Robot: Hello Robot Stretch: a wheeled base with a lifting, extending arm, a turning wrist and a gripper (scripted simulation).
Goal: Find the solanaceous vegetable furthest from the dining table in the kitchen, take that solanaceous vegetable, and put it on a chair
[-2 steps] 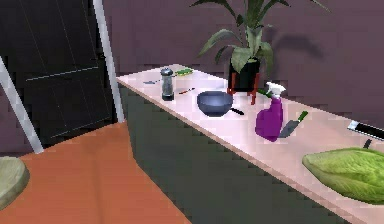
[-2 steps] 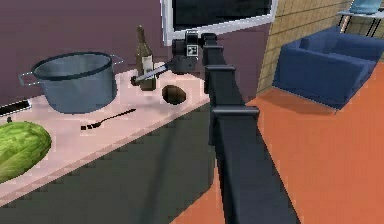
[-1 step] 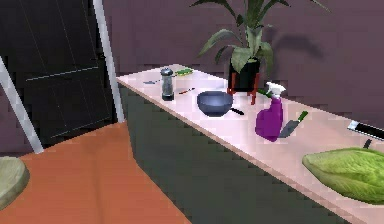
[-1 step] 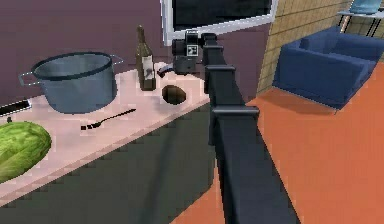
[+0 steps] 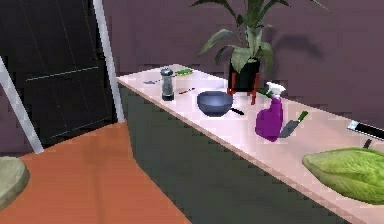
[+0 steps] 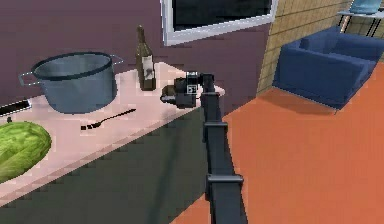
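the arm (image 6: 215, 140) is reaching over the counter's (image 6: 75, 142) near edge, its gripper (image 6: 172, 95) showing just beside a bottle (image 6: 146, 60) at the back edge; with the counter behind the fingers, i am unable to tell how the pincer is standing or whether it is holding anything. a pot (image 6: 75, 80) is sitting by the back edge, a fork (image 6: 108, 120) lying before it, a lettuce (image 6: 20, 148) lying at the left end; where the vegetable is lying i cannot tell. in the forward view a bowl (image 5: 213, 101), a spray bottle (image 5: 270, 112) and a plant (image 5: 245, 45) are standing mid-counter.
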